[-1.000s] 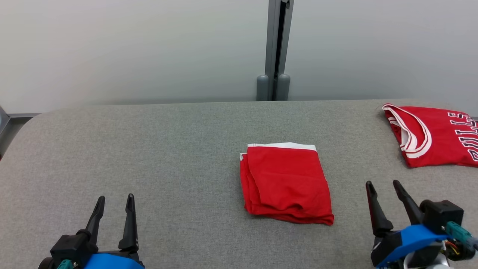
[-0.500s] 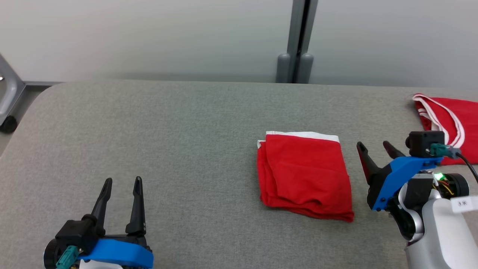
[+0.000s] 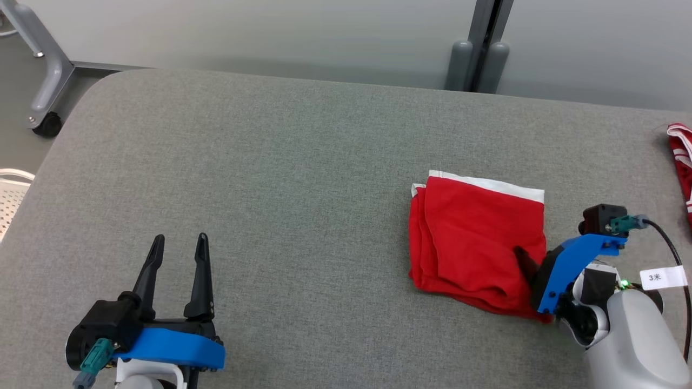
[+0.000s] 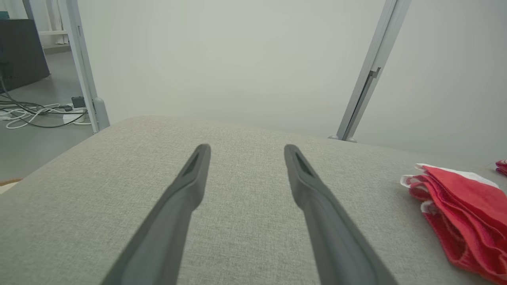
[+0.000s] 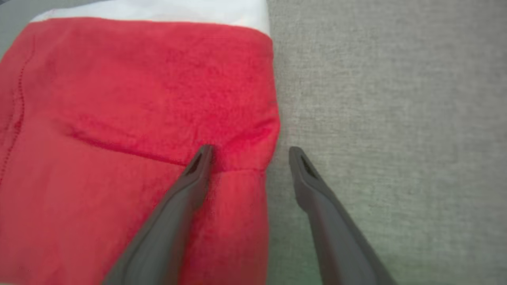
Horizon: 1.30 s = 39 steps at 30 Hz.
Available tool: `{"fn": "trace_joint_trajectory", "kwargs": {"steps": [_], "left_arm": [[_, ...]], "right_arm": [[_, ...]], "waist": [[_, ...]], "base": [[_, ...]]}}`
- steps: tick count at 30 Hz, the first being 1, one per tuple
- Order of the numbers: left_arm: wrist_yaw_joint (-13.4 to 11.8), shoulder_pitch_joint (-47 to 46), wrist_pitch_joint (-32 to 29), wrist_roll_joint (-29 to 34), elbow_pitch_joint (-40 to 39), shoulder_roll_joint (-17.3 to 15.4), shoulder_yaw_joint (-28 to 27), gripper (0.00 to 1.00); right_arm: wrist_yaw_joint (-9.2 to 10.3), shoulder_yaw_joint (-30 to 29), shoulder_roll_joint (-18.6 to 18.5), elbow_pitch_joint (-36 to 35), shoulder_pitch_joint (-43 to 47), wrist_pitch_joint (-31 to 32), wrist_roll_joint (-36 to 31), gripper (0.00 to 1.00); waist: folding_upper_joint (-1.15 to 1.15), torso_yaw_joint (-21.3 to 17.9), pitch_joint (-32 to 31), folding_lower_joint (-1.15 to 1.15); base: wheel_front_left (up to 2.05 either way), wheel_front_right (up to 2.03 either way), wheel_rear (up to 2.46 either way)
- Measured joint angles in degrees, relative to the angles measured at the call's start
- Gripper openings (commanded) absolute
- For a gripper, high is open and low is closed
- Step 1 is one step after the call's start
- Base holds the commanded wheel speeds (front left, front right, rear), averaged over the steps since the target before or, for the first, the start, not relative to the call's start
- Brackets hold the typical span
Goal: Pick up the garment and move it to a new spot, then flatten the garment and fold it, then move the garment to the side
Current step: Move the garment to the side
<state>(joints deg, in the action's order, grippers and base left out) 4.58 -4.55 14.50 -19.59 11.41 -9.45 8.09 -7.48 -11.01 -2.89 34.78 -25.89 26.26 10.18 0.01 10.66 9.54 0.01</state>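
A robotics test lab, or a workspace much like one: a broad worktop (image 3: 303, 162) covered in grey cloth stands against plain, pale partition panels (image 3: 243, 32) joined by a grey metal post (image 3: 489, 27). Beyond the worktop's far left corner, a metal frame leg (image 3: 51, 75) rides on a black castor (image 3: 47, 125). In the left wrist view, loose black and white cables (image 4: 35, 113) trail across a bare grey floor (image 4: 27, 150) near a dark cabinet (image 4: 20, 51).

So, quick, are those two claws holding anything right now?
Left gripper: open, empty, over the grey fabric table.
Right gripper: open, straddling an edge of the folded red garment, gripping nothing.
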Motion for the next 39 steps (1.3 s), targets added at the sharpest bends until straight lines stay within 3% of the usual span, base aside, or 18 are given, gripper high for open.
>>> {"fn": "trace_joint_trajectory", "kwargs": {"steps": [6,7,8,9,14,20,33,39], "left_arm": [[0.00,-0.24,0.25,0.01,0.45,0.03,-0.12,1.00],[0.00,-0.23,0.31,0.01,0.46,0.11,-0.15,1.00],[0.00,-0.23,0.32,0.01,0.46,0.13,-0.20,1.00],[0.01,-0.23,0.32,0.02,0.45,0.19,-0.15,1.00],[0.35,-0.35,0.41,0.12,0.37,0.62,0.03,1.00],[0.44,-1.81,0.48,0.54,-1.04,0.53,-0.57,1.00],[1.02,-7.93,0.49,2.72,-4.57,0.04,0.36,1.00],[1.35,-10.63,0.37,3.16,-5.13,-0.65,1.82,1.00]], "right_arm": [[0.00,2.92,-0.33,4.30,-1.01,2.30,2.89,1.00],[0.00,3.48,-0.35,4.45,-1.12,2.54,3.12,0.78],[0.00,4.12,-0.38,4.43,-1.20,2.94,2.74,0.31],[0.00,4.45,-0.35,4.32,-1.27,2.94,1.97,0.00],[-0.01,6.19,0.02,2.30,-2.33,1.44,-3.75,0.00],[-0.01,16.49,-4.77,-1.04,-12.29,1.26,-8.14,0.00],[-0.02,34.53,-19.56,2.12,-32.45,-3.79,-3.83,0.00],[-0.02,38.19,-25.63,5.26,-36.10,-7.73,1.09,0.00]], "waist": [[-0.01,0.08,-0.05,-0.01],[-0.01,-0.07,-0.08,-0.02],[-0.01,-0.27,-0.08,-0.01],[-0.01,-0.49,-0.04,-0.01],[-0.01,-1.41,0.76,-0.01],[0.00,-5.25,4.05,-0.01],[0.00,-14.94,10.95,0.00],[0.00,-16.73,13.57,-0.01]], "base": [[0.00,0.00,0.00],[0.00,0.00,0.00],[0.00,0.00,0.00],[0.00,0.00,0.00],[0.00,0.00,0.00],[0.00,0.00,0.00],[0.00,0.00,0.00],[0.00,0.00,0.00]]}}
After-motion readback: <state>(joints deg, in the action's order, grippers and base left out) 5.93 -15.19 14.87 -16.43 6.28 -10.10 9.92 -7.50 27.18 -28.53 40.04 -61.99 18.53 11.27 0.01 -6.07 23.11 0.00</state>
